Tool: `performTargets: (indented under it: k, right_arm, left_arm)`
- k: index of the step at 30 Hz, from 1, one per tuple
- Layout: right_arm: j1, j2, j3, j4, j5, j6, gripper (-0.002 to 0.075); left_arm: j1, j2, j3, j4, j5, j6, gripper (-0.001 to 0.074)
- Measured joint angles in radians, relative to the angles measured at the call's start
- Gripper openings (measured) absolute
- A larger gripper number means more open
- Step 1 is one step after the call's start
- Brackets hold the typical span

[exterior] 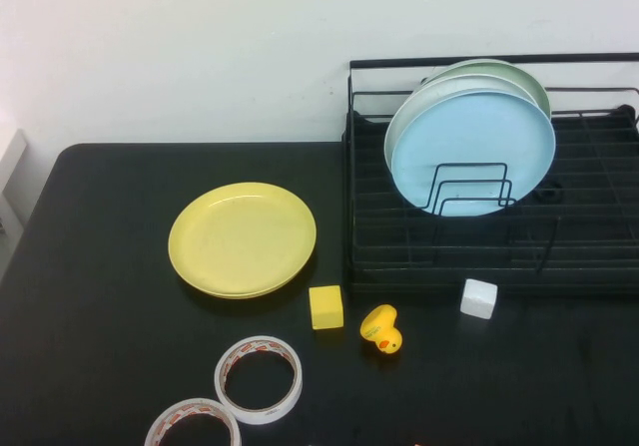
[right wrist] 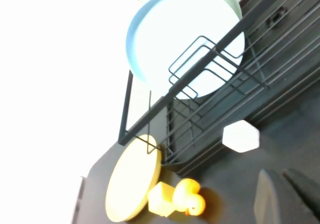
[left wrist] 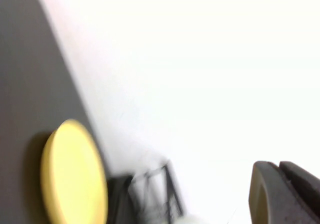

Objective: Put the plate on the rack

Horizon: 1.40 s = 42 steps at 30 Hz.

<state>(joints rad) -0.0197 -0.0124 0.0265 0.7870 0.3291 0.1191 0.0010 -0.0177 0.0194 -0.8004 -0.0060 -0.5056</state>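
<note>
The yellow plate (exterior: 242, 238) lies flat on the black table (exterior: 90, 286), left of the black wire rack (exterior: 599, 266). It also shows in the left wrist view as the plate (left wrist: 75, 174) with the rack (left wrist: 155, 194) beyond it, and in the right wrist view as the plate (right wrist: 134, 184) beside the rack (right wrist: 280, 73). Neither arm appears in the high view. My left gripper (left wrist: 278, 166) is shut and empty, held off the table, well away from the plate. My right gripper (right wrist: 281, 176) is shut and empty, above the table in front of the rack.
A light blue plate (exterior: 474, 152) and a pale green plate (exterior: 519, 72) stand upright in the rack. In front lie a yellow cube (exterior: 325, 307), a rubber duck (exterior: 381, 328), a white cube (exterior: 478, 298) and two tape rolls (exterior: 259, 379) (exterior: 193, 424).
</note>
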Motion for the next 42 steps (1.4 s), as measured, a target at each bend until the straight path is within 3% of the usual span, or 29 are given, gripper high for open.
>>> performTargets:
  k: [5,12,18,22,25,32,36,39,42]
  right_arm:
    - [0.0,0.0,0.0,0.004,-0.031,0.002,-0.0002]
    - [0.0,0.0,0.0,-0.002,-0.067,-0.119,-0.0002]
    - [0.0,0.0,0.0,-0.003,-0.074,-0.177,-0.0002]
    - [0.0,0.0,0.0,-0.003,-0.074,-0.185,-0.0002]
    - [0.0,0.0,0.0,-0.003,-0.074,-0.185,-0.0002]
    - [0.0,0.0,0.0,-0.003,-0.05,-0.191,-0.0002]
    - [0.0,0.0,0.0,-0.003,-0.014,-0.213,-0.0002]
    - [0.0,0.0,0.0,-0.003,-0.01,-0.224,-0.0002]
    - [0.0,0.0,0.0,-0.003,-0.006,-0.245,-0.0002]
  left_arm:
    - [0.002,0.0,0.0,-0.036,-0.127,0.025,-0.0002]
    - [0.002,0.0,0.0,-0.044,-0.161,0.089,-0.0002]
    - [0.002,0.098,-0.171,-0.019,-0.025,0.529,-0.0002]
    - [0.002,0.324,-0.354,0.003,0.12,0.83,-0.0002]
    - [0.002,0.519,-0.497,0.049,0.22,0.918,-0.0002]
    - [0.002,0.971,-0.841,0.264,0.519,0.918,-0.0002]
    - [0.002,1.17,-0.996,0.443,0.655,0.79,0.0004]
    - [0.002,1.311,-1.121,0.586,0.761,0.672,0.0062]
    - [0.002,1.461,-1.238,0.643,0.878,0.571,0.0203]
